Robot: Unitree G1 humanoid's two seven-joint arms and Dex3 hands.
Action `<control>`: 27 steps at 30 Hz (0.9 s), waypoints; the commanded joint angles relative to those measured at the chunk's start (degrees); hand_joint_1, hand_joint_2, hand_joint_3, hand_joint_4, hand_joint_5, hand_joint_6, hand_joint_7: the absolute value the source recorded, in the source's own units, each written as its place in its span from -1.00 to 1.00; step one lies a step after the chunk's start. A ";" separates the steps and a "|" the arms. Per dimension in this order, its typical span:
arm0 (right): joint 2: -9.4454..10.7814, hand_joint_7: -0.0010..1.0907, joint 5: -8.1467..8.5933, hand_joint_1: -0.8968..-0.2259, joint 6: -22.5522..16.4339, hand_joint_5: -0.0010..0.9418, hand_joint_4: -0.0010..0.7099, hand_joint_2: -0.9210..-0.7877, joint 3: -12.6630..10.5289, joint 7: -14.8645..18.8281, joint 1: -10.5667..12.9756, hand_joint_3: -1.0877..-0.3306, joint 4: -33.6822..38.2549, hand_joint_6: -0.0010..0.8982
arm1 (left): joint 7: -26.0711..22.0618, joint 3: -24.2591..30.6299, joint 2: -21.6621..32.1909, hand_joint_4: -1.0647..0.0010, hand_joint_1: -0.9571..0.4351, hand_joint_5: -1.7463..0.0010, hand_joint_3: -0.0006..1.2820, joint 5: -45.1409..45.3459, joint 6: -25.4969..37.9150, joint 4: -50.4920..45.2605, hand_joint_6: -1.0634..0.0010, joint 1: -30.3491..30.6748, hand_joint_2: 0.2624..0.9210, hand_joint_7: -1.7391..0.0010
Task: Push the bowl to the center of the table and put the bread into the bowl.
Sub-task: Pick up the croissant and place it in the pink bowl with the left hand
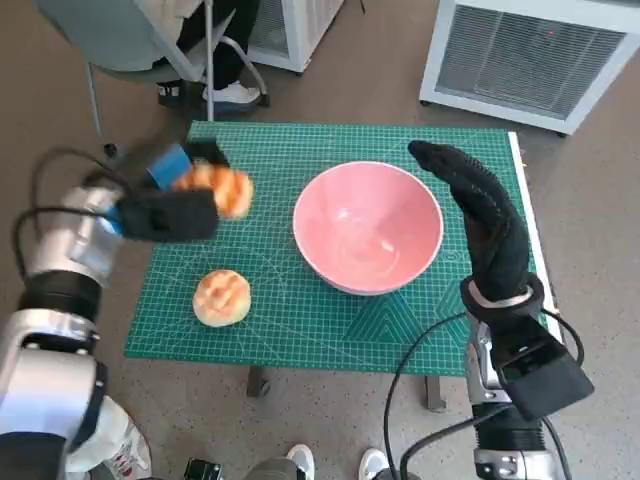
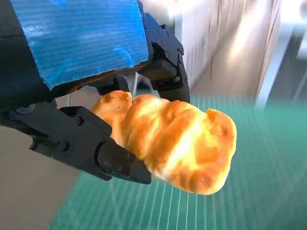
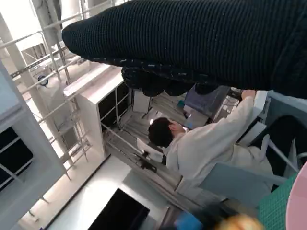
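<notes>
Golden bread (image 2: 172,143) sits gripped in the left hand (image 1: 168,205) — raised well left of the bowl (image 1: 368,226)

A green mat (image 1: 330,310) covered the table on a grey-brown floor (image 1: 60,90), white units (image 1: 530,60) beyond.

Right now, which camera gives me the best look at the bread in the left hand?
The left wrist view: the bread sits large mid-frame, gripped between the left hand's black fingers above the green mat. The head view shows it small and blurred, left of the pink bowl. The right wrist view catches only an orange blur at the frame's edge.
</notes>
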 commanded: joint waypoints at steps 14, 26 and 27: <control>-0.03 0.40 0.82 -0.03 -0.07 -0.67 -0.25 -1.00 -0.01 1.05 0.15 -0.50 1.93 -1.00 | 3.66 1.16 -6.97 -0.19 0.37 -0.43 -0.88 -1.41 -1.48 -25.15 -0.24 4.22 1.00 -0.27; -0.60 0.41 2.26 -0.02 -0.58 0.11 -0.79 -1.00 -0.56 2.26 0.01 -0.49 2.52 -1.00 | 0.56 -3.10 -14.09 -0.12 0.37 -0.39 -0.86 -0.96 -8.80 -16.76 -0.25 0.82 1.00 -0.35; -0.65 0.41 2.35 -0.01 -0.61 0.13 -0.80 -1.00 -0.61 2.30 0.03 -0.49 2.48 -1.00 | 0.56 -3.48 -14.66 -0.11 0.37 -0.39 -0.85 -0.69 -8.91 -15.98 -0.24 0.65 1.00 -0.37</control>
